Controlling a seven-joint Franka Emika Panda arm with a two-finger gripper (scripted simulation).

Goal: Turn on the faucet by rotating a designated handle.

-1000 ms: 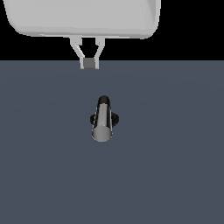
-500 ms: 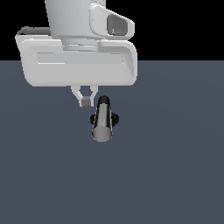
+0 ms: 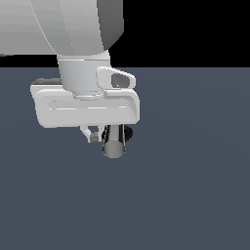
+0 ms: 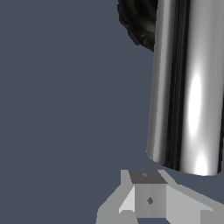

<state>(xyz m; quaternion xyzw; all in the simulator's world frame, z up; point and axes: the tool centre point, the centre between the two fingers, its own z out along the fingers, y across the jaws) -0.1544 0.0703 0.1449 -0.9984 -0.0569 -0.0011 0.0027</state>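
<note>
- Gripper (image 3: 95, 135): fingers pressed together, nothing held between them. The exterior view shows the fingertips as one small stub under the white palm; the wrist view shows them meeting as a single closed wedge.
- Fingertips sit just beside the handle (image 3: 114, 141), on the exterior view's left of it, near the bar's free flat end. Contact or a thin gap: cannot tell.
- Handle: silver-grey bar pointing toward the near edge of the tabletop (image 3: 195, 195), roughly mid-surface, well clear of all corners.
- Faucet (image 4: 139, 19): only a slice of the black ribbed base shows, at the bar's far end.
- Risk 1: a sideways push placed this close to the free end could slide off the rounded bar and past its tip; cause is the small closed wedge on a smooth cylinder.
- Risk 2: tips riding too high would skate over the top of the bar without turning it.
- Risk 3: the palm hangs low over the bar; further descent could press the body onto it.
</note>
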